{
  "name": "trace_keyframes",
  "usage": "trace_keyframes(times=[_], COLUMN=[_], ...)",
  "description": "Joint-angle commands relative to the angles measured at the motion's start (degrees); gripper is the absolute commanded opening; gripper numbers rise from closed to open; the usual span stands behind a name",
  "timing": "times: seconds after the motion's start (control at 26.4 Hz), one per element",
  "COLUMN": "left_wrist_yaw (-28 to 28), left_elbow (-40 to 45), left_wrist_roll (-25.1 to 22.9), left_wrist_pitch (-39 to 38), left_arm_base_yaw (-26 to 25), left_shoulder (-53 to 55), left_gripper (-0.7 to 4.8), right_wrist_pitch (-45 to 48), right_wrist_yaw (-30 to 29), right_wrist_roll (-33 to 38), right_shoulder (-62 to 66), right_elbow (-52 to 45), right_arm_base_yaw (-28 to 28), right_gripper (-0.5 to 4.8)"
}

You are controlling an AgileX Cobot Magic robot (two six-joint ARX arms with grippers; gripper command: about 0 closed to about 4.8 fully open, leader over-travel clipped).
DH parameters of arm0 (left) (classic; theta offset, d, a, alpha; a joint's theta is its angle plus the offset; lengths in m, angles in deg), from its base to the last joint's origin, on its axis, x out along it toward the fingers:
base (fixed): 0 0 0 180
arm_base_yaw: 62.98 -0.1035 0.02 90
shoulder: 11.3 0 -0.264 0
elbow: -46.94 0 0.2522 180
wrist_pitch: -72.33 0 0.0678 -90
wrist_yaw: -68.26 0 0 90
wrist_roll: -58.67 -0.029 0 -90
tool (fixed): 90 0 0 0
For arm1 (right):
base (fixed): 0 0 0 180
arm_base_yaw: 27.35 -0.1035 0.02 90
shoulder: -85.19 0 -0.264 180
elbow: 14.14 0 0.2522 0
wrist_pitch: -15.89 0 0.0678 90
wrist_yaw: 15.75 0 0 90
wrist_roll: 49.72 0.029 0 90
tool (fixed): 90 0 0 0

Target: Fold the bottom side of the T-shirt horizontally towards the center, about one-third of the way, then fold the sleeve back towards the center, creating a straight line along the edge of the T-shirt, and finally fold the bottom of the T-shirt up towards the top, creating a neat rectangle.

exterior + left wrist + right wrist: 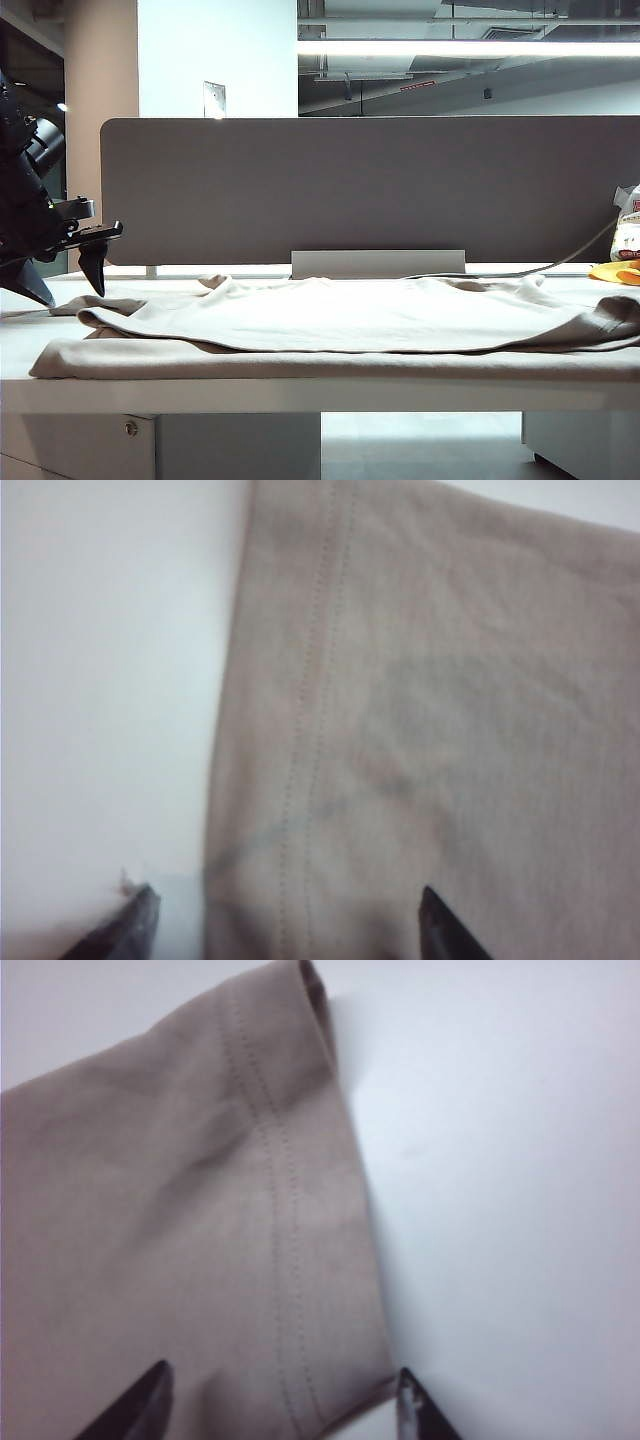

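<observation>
Lying flat across the white table [20,330], the T-shirt [340,320] spans nearly its full width, one layer already folded over the middle, in front of a grey partition [370,190]. Left hand [285,920] hangs at the left end of the table, just above the cloth; its fingers [135,925] stand spread, one over bare table, the other over fabric, with the stitched hem [310,730] running between them. Nothing pinched. Right hand [280,1400] is outside the exterior view; in the right wrist view its fingers [145,1400] also stand apart, straddling a stitched edge [275,1210] near a corner of the cloth. Yellow-and-white packets [625,250] sit at the far right.
</observation>
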State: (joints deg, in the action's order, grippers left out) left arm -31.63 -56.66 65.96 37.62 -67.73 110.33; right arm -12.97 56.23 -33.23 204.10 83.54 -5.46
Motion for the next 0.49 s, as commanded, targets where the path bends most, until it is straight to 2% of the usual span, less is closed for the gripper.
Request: trace_keyframes(times=[0.04, 0.15, 0.49], left_wrist_yaw=[-0.42, -0.46, -0.39], left_elbow=[0.04, 0.04, -0.02], left_wrist_roll=[-1.11, -1.36, -2.78], left_wrist_pitch=[-1.7, -1.88, -1.84], left_arm_base_yaw=[0.24, 0.42, 1.31], left_shoulder=[0.28, 0.28, 0.28], left_gripper=[2.87, 2.37, 2.36], right_wrist_pitch=[0.39, 0.42, 0.35], right_wrist_yaw=[0.13, 0.13, 0.11], right_wrist_roll=[-0.24, -0.24, -0.22], right_shoulder=[-0.22, 0.15, 2.67], right_elbow=[0.22, 0.22, 0.26], right_arm_base_yaw=[0.0, 0.0, -0.22], right_gripper=[2.94, 2.92, 2.81])
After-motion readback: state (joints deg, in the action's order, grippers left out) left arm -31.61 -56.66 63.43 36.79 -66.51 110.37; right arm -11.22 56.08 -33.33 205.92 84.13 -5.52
